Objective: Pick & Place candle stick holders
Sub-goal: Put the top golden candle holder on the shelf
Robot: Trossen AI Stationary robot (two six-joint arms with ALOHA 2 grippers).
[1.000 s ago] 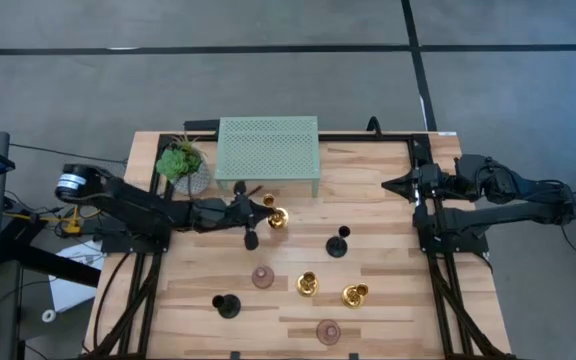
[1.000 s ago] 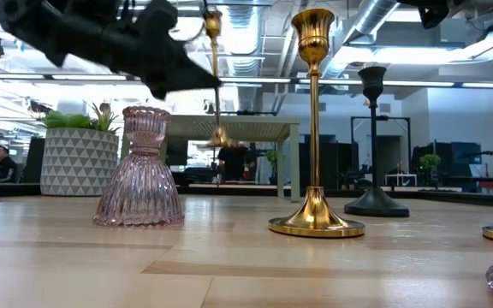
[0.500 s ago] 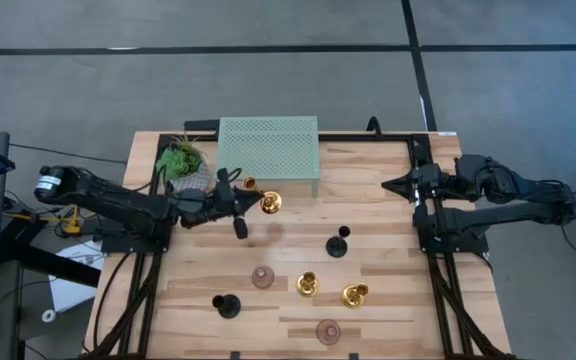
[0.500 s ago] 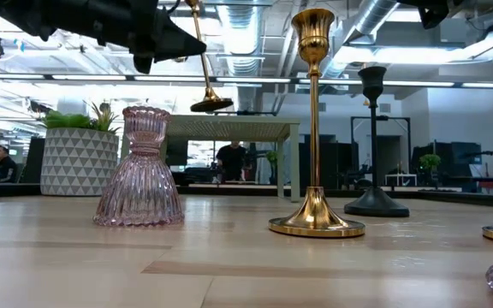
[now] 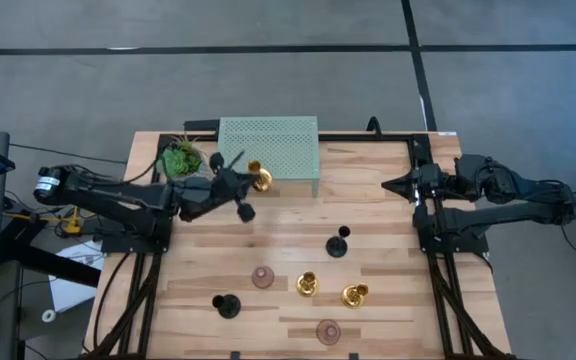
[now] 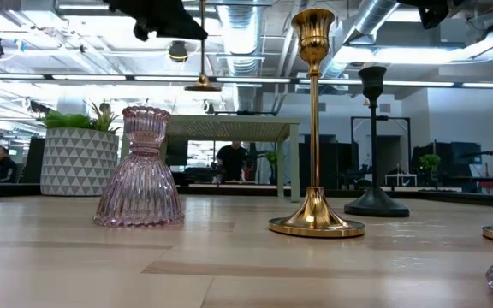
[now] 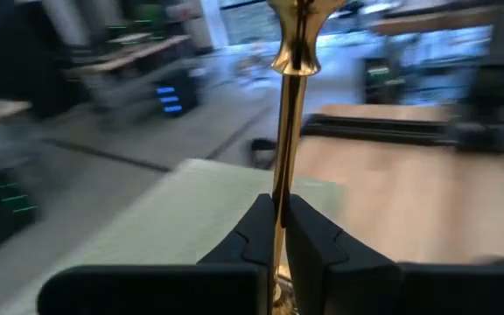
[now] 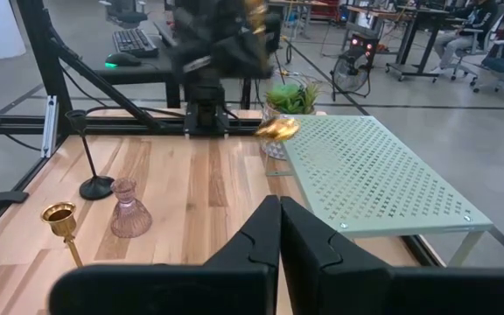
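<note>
My left gripper [image 5: 245,184] is shut on a gold candle stick holder [image 5: 259,178] by the near left corner of the green perforated shelf [image 5: 268,146]. In the low view its round base [image 6: 202,84] hangs higher than the shelf top [image 6: 229,128]. Standing on their bases on the table are two gold holders [image 5: 308,285] [image 5: 355,295], two black ones [image 5: 339,245] [image 5: 226,305] and two pink ones [image 5: 262,277] [image 5: 328,331]. My right gripper [image 5: 388,185] waits shut at the table's right side. My left gripper pinches the gold holder's thin stem [image 7: 282,179] between its two fingers [image 7: 309,229], below the knob under the cup. The fingers lie level, coming from the table's left, across the stem. The holder stands about upright in the hold, lifted clear of the table.
A potted green plant [image 5: 181,160] stands just left of the shelf, close behind my left arm. In the low view a pink holder [image 6: 139,171], a tall gold one [image 6: 315,128] and a black one [image 6: 373,145] stand in the foreground. Bare wood lies between shelf and holders.
My left gripper has risen and drawn toward the far edge and the shelf's near left corner, carrying the gold holder. The holder, tilted a moment ago, now hangs about upright, with its base higher than the shelf top.
</note>
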